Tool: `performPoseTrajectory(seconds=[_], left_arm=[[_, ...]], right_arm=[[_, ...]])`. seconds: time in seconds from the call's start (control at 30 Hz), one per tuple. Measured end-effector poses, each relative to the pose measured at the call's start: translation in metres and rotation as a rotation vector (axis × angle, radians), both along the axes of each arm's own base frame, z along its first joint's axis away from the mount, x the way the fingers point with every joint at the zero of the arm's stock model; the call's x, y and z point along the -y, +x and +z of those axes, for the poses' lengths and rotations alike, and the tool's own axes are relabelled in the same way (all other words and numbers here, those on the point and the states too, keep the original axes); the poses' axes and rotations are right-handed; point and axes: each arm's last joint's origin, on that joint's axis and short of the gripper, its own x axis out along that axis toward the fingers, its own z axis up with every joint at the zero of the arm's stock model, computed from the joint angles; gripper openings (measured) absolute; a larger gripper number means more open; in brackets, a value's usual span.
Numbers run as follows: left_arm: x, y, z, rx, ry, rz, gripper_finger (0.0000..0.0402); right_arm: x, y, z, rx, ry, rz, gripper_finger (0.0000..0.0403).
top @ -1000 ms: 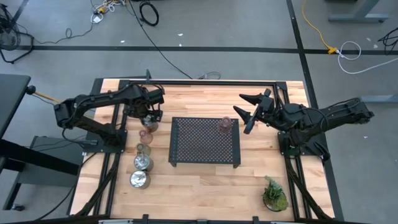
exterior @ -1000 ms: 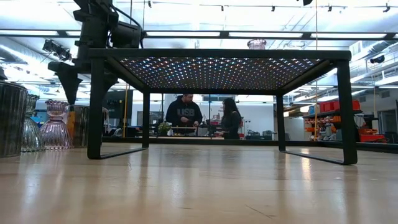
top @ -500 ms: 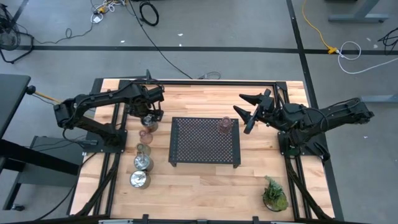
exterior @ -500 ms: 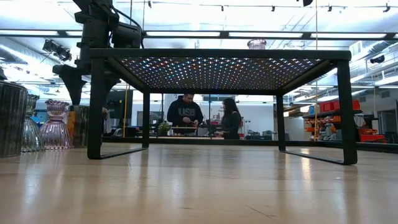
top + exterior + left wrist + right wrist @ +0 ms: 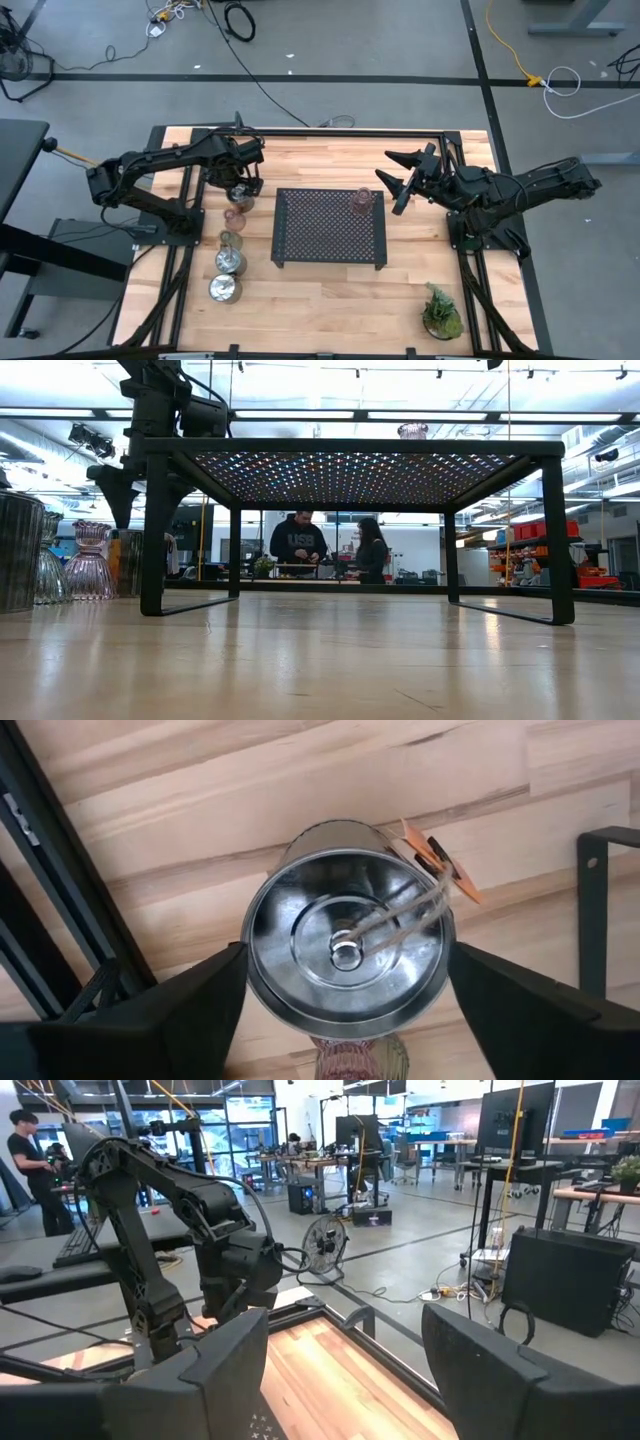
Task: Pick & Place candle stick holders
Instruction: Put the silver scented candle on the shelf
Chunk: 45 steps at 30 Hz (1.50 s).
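Left end effector [image 5: 345,995] hovering wide open over silver holder [image 5: 347,943].
Rigid, slick metal, light: gripping the rim at 3 and 9 o'clock looks best. Right end effector [image 5: 397,182] idling open.

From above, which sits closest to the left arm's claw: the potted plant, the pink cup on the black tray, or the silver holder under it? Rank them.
From the left end effector:
1. Silver holder, directly beneath it.
2. Pink cup, on the tray's far right corner.
3. Potted plant, near right table corner.

"USA" on a person's dark sweatshirt [image 5: 298,541]
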Motion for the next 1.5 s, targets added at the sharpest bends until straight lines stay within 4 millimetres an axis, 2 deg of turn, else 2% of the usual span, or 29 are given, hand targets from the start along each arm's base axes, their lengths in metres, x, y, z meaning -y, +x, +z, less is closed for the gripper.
performPoseTrajectory(seconds=[0.17, 0.67, 0.87, 1.0, 1.5], left_arm=[[0.000, 0.000, 0.000, 0.001, 0.001, 0.001, 0.0396], [0.000, 0.000, -0.001, 0.005, 0.003, 0.002, 0.0397], [0.004, -0.006, -0.023, -0.008, -0.030, 0.010, 0.0398], [0.003, -0.006, -0.031, 0.001, -0.002, 0.003, 0.0399], [0.003, -0.004, -0.032, 0.025, -0.004, -0.074, 0.0397]], right_arm=[[0.000, 0.000, 0.000, 0.000, 0.000, 0.000, 0.0265], [0.000, 0.000, 0.000, -0.001, 0.000, 0.000, 0.0265], [0.000, 0.000, 0.000, 0.006, 0.011, 0.000, 0.0265], [0.000, 0.000, 0.000, 0.007, 0.015, 0.000, 0.0265], [-0.001, 0.000, -0.001, -0.004, 0.008, 0.023, 0.0265]])
